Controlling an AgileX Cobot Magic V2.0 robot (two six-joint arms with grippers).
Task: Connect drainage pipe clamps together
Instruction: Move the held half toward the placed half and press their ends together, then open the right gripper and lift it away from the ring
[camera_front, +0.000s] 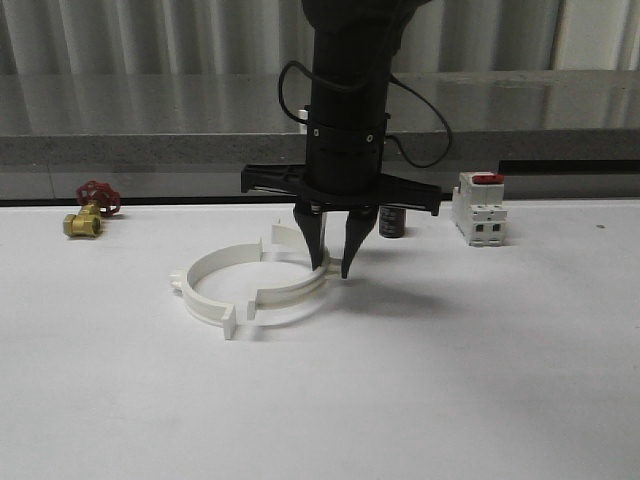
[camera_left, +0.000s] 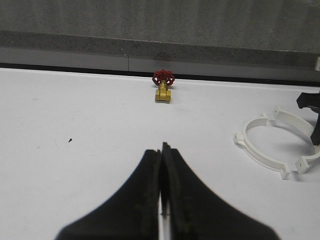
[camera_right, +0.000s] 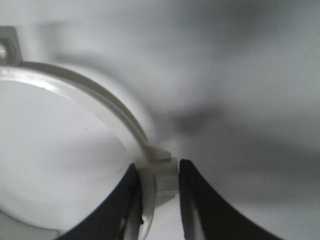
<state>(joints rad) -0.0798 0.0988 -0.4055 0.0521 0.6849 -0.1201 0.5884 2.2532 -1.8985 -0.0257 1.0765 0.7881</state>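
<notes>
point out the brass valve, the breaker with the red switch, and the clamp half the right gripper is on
brass valve (camera_front: 83, 224), front view, on its brass body
breaker (camera_front: 478, 220), front view, on its white housing
right clamp half (camera_right: 100, 102), right wrist view, on its curved band

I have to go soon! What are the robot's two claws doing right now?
Left gripper: shut, holding nothing.
Right gripper: closed on the right-hand drainage pipe clamp, pinching the band at its outer lug.

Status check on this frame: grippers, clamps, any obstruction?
Right gripper shut on right clamp half at its lug. Left gripper shut, empty. Left clamp half on table, halves forming a ring, front tabs apart. Nothing obstructing.
</notes>
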